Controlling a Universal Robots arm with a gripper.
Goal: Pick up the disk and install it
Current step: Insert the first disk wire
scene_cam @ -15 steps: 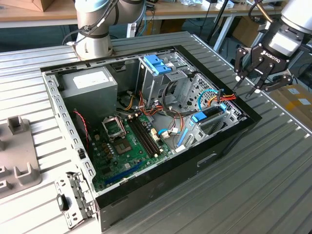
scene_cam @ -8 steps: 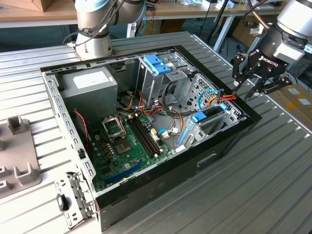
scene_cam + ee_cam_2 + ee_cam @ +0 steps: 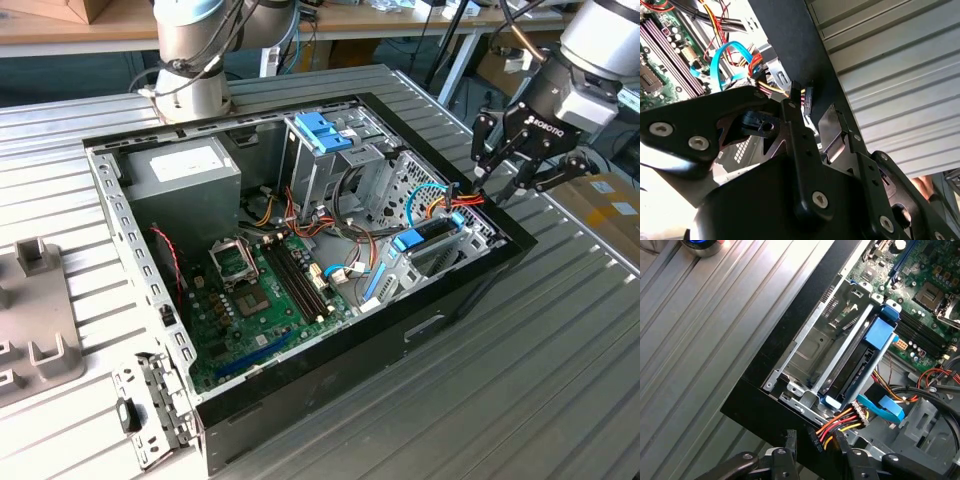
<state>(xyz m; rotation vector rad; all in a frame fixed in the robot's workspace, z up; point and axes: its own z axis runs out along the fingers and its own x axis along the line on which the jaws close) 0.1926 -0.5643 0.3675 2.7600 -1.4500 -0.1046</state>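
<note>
Black linkage fingers of the pincer (image 3: 497,188) stand apart over the rim of the open computer case (image 3: 350,370). In both wrist views they straddle the black plug (image 3: 815,441) of a red, orange and yellow power lead (image 3: 840,421); the tips (image 3: 789,439) show a gap on either side of the plug, so the pincer is fairly wide and grips nothing that I can make out.

Just below and inward of the pincer, the disk (image 3: 856,376) sits edge-on in the metal bay at the case's corner, bounded by its blue carrier frame (image 3: 879,333). A flat blue data cable (image 3: 886,409) loops close beside the plug.

Further in from the pincer lies the green motherboard (image 3: 260,290), and beyond it, at the far end of the case, the grey power-supply box (image 3: 185,175). Ribbed metal counter (image 3: 560,380) spreads underneath.
</note>
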